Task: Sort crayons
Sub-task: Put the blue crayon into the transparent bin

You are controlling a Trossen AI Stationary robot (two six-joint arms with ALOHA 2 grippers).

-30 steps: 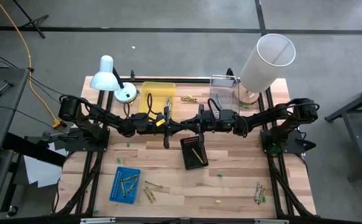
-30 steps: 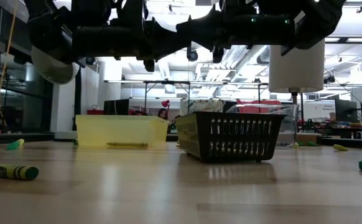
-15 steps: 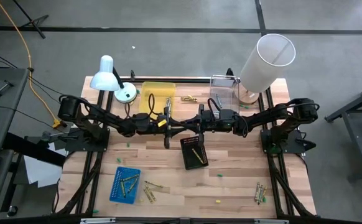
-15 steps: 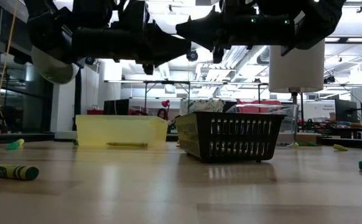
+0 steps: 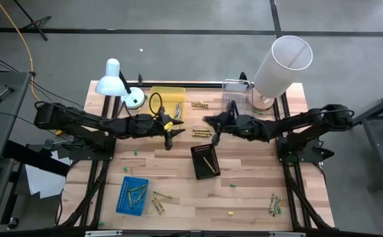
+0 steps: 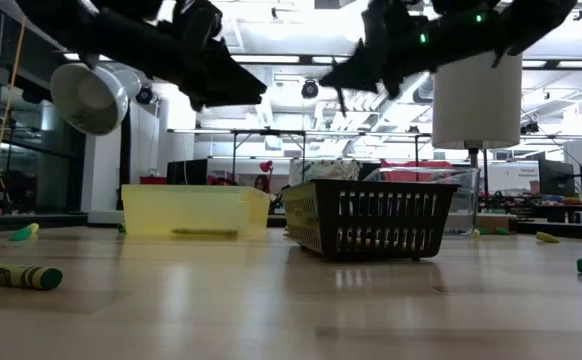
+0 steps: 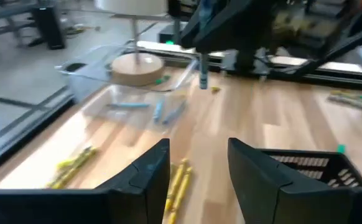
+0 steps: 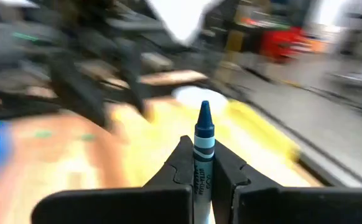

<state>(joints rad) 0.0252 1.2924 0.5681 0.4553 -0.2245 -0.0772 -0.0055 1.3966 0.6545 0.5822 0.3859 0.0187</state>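
Two dark jointed arms, black cable looped on the left arm — matte black fingers

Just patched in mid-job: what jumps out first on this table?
The right gripper, above the table's middle near the black basket, has its jaws shut on a blue crayon. The left gripper hangs facing it, jaws open and empty, beside the yellow tray. A tall white cylinder stands at the back right.

Wood table w/ perforated plastic basket.
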